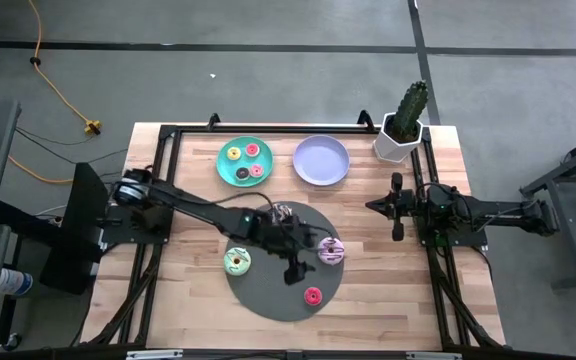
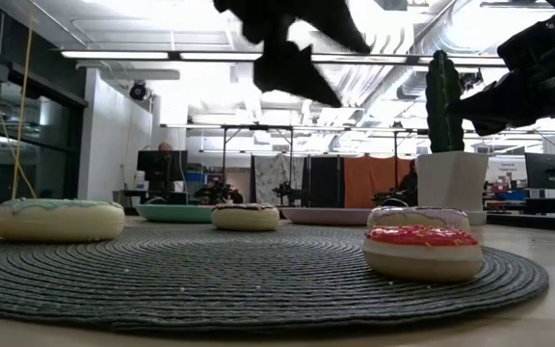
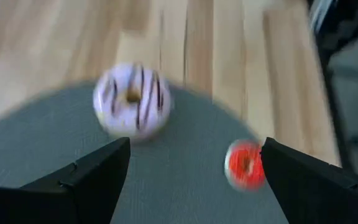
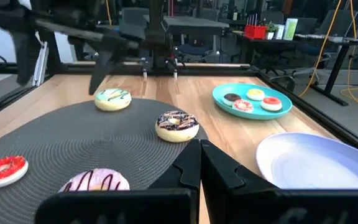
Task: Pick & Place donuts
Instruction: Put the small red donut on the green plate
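Four donuts lie flat on the dark grey disc (image 1: 268, 295): a green-iced one (image 1: 237, 262), a chocolate-sprinkled one (image 1: 282, 212), a pink-striped one (image 1: 330, 251) and a small red one (image 1: 313, 295). Several small donuts rest on the teal plate (image 1: 230, 166). My left gripper (image 1: 296, 268) hovers open above the disc; in its wrist view the pink-striped donut (image 3: 132, 99) and the red donut (image 3: 245, 165) lie ahead of its spread fingers, untouched. My right gripper (image 1: 396, 207) waits shut at the table's right side, holding nothing.
An empty lilac plate (image 1: 321, 160) sits right of the teal plate at the table's far side. A potted cactus (image 1: 403, 125) stands at the far right corner. Black frame rails run along the table's left and right sides.
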